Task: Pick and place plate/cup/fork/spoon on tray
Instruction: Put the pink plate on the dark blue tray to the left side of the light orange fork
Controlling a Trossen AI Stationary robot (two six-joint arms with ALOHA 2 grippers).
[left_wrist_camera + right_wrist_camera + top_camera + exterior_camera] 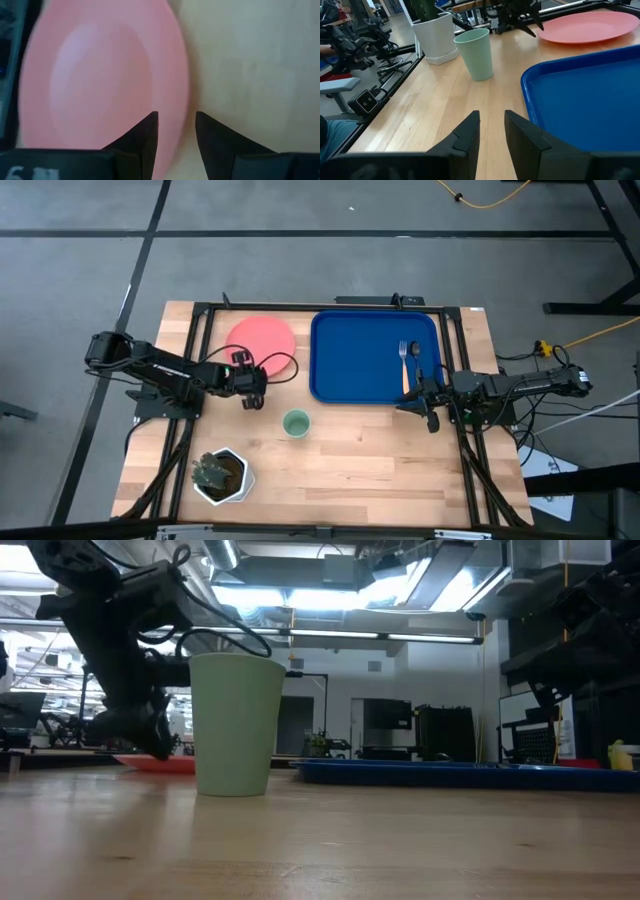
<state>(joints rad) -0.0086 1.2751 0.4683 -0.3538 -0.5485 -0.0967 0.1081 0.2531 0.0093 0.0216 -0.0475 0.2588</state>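
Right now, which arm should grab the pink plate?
The left one, probably. Its gripper hangs open at the plate's near edge, with the rim showing between its fingers. The right gripper waits across the table at the tray's corner, farther away.

The high camera is looking straight down, taking in the whole light wooden table (330, 465). The low camera is sitting at tabletop level, facing across the table, very near the pale green round cup (235, 723). The left wrist camera is pointing down, close over the flat coral-pink round plate (100, 80). The right wrist camera is looking low across the deep-blue rectangular tray (590, 100). The cup is appearing in 3 views and the plate in 4: the high, low and right wrist cameras share both.
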